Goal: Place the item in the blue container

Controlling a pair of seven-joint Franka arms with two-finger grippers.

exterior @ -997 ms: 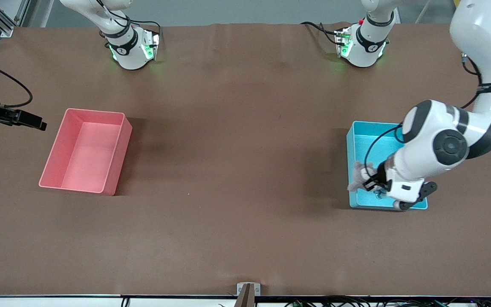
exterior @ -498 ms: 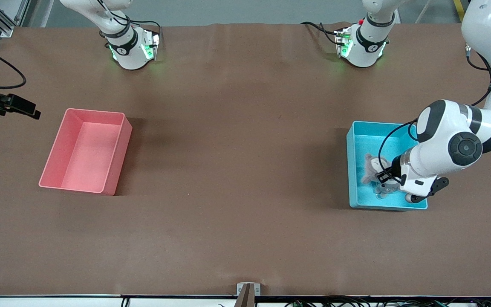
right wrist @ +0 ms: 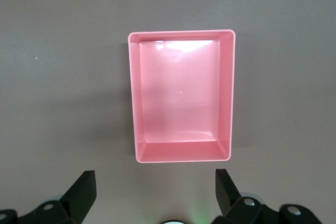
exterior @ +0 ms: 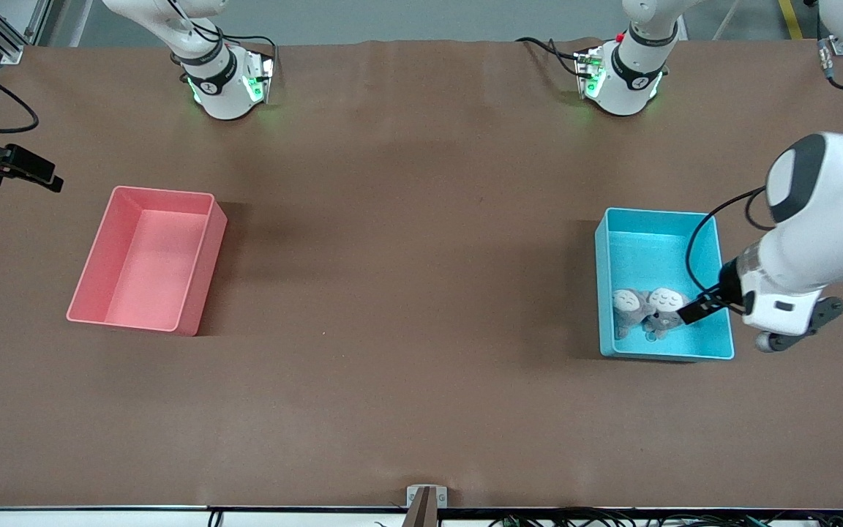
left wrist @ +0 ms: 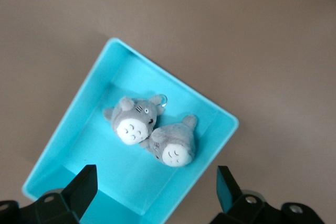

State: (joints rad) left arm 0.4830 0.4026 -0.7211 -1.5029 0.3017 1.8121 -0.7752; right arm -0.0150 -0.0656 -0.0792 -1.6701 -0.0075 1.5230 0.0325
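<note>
Left claw, tips only, gapes over the blue container.

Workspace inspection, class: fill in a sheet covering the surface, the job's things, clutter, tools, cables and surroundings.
Surface: brown mat-covered table.
Job's things: light blue rectangular plastic bin holds two small grey plush toys, touching.
Clutter: pink rectangular plastic bin toward the right arm's end.
Tools: left tool open above the blue bin's edge, holding nothing; right tool open above the table beside the pink bin, waiting.
Cables: black cable loops over the blue bin.
Surroundings: two other white robot arms at the table's far edge, floor behind.
</note>
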